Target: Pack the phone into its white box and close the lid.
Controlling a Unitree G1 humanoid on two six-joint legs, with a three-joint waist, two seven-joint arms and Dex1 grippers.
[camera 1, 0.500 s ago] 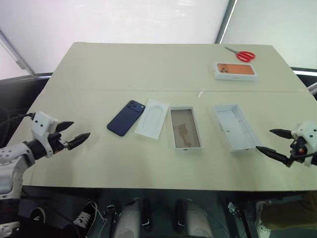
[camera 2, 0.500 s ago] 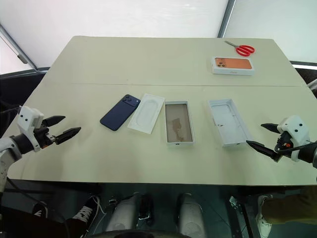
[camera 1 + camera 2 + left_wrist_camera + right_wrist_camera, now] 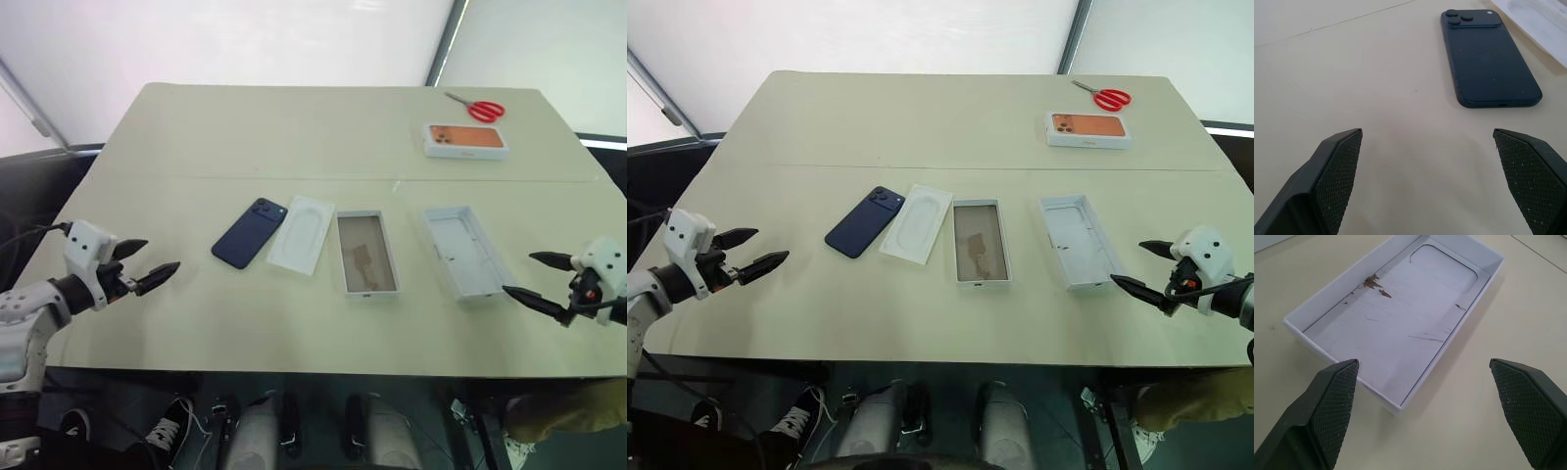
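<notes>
Holding both grippers wide open and empty, I am edging my right gripper [image 3: 1143,264] slightly leftward in the frame, toward the near end of the lid [image 3: 1077,240], which is lying inside-up right of centre. My left gripper [image 3: 745,250] is staying at lower left, facing the phone [image 3: 863,222], which is lying back-up left of centre, beside the insert [image 3: 918,223]. The box [image 3: 980,242] is sitting empty at centre, so packing is not yet starting.

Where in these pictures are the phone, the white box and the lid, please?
phone [image 3: 861,223]: right eye view, middle of its back.
white box [image 3: 978,242]: right eye view, tan inner floor.
lid [image 3: 1400,328]: right wrist view, white inside face.
</notes>
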